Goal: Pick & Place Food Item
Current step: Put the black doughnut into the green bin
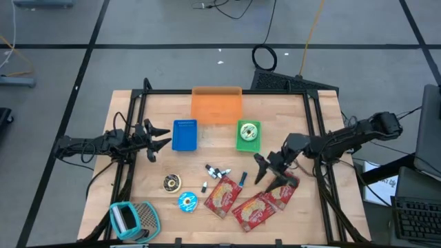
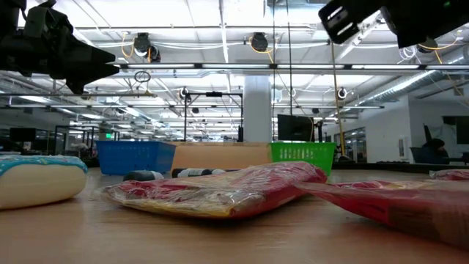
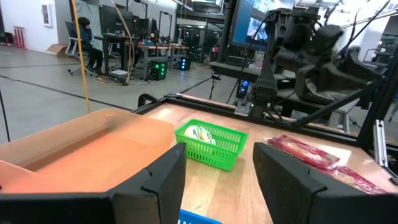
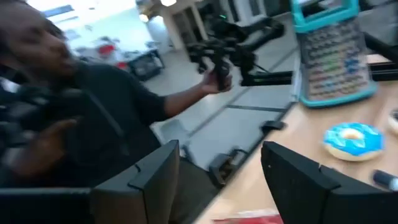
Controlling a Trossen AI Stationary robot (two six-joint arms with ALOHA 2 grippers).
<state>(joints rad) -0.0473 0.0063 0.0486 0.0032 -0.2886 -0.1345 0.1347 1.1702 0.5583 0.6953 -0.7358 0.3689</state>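
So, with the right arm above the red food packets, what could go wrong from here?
1. The right hand hangs open above two overlapping red packets; it could pinch both or drag one along.
2. Markers lie close beside the packets and could be knocked.
3. A person shows near the table in the right wrist view; a wide swing might come close.

Three red snack packets [image 1: 249, 200] — flat, side by side on table
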